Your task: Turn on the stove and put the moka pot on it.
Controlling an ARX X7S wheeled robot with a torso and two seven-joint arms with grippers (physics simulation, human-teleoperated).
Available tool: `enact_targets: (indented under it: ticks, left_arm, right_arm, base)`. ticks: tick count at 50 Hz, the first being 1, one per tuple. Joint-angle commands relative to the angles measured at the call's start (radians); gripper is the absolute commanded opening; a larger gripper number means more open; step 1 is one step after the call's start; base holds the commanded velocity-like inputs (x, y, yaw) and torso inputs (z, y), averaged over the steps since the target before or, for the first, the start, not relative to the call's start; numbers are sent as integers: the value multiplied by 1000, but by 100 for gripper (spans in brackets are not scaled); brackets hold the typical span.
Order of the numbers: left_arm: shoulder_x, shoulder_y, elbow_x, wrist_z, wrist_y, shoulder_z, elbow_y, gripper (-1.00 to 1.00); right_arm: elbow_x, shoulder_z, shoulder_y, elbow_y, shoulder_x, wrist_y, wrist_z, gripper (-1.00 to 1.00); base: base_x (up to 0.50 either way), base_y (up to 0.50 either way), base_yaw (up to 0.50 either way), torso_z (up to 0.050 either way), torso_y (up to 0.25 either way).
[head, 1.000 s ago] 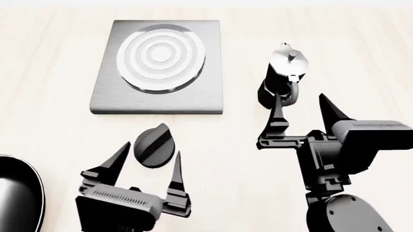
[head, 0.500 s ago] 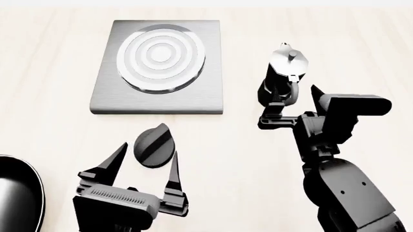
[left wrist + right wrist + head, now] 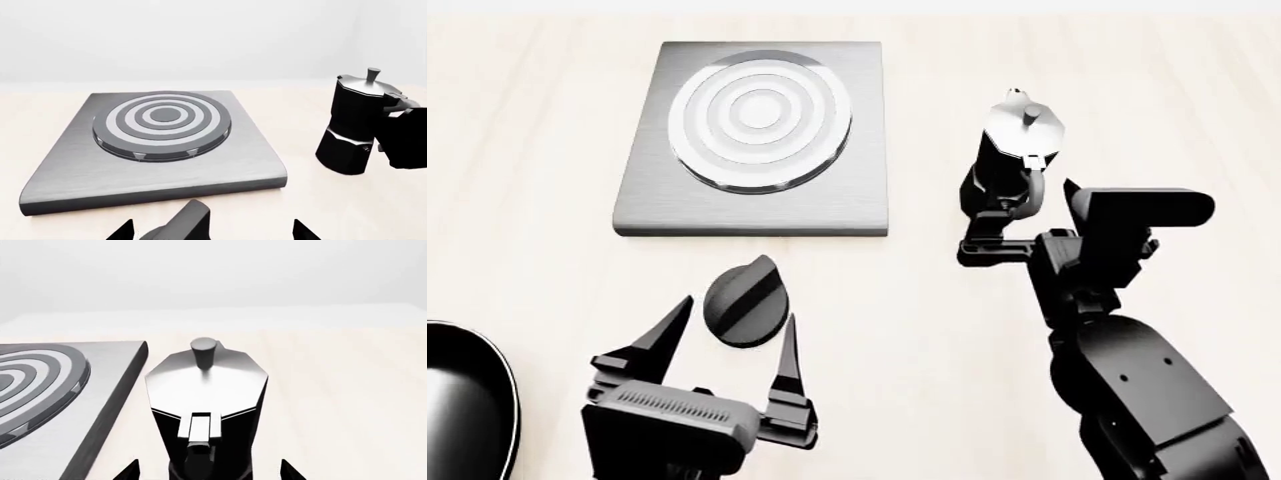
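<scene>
The stove [image 3: 754, 140] is a flat grey square hotplate with ring burner, also visible in the left wrist view [image 3: 160, 145] and right wrist view [image 3: 53, 390]. Its black ridged knob [image 3: 747, 300] lies on the table in front of it, between the fingers of my open left gripper [image 3: 737, 308]; the knob [image 3: 180, 225] shows low between those jaws. The moka pot [image 3: 1014, 150] stands upright right of the stove. My open right gripper [image 3: 1038, 192] straddles its black handle, the pot [image 3: 207, 400] filling that view. The moka pot [image 3: 353, 125] also shows from the left wrist.
A black frying pan [image 3: 467, 400] sits at the near left table edge, left of my left arm. The light wooden table [image 3: 1174, 110] stretches around the stove and pot.
My right gripper has moved forward to the moka pot, so its fingers now flank the handle. The left gripper and knob have barely shifted.
</scene>
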Motion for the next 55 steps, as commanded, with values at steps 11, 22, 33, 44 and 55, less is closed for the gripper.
enact_targets:
  ticks: [11,22,33,44,55]
  left_arm:
    - [23,-6,30,8,23,-18,-17,100]
    - [21,-8,29,5,21,-14,-16,100]
    - [18,-6,29,4,27,-10,-22,100]
    - [16,-9,28,2,26,-5,-23,100]
    - [13,-10,24,0,29,-6,-21,100]
  right_arm:
    - [-1,38,-43,-79,-7,19,2,100]
    - [-3,33,-43,-73,-9,17,6,-100]
    - [-3,32,-42,-63,-10,13,7,-100]
    - [12,31,15,-98,0,61,22,-100]
    - [11,16,79,-123,3,100,33,-100]
  base:
    - [0,0,0,0,0]
    - [0,0,0,0,0]
    - [0,0,0,0,0]
    - [0,0,0,0,0]
    - [0,0,0,0,0]
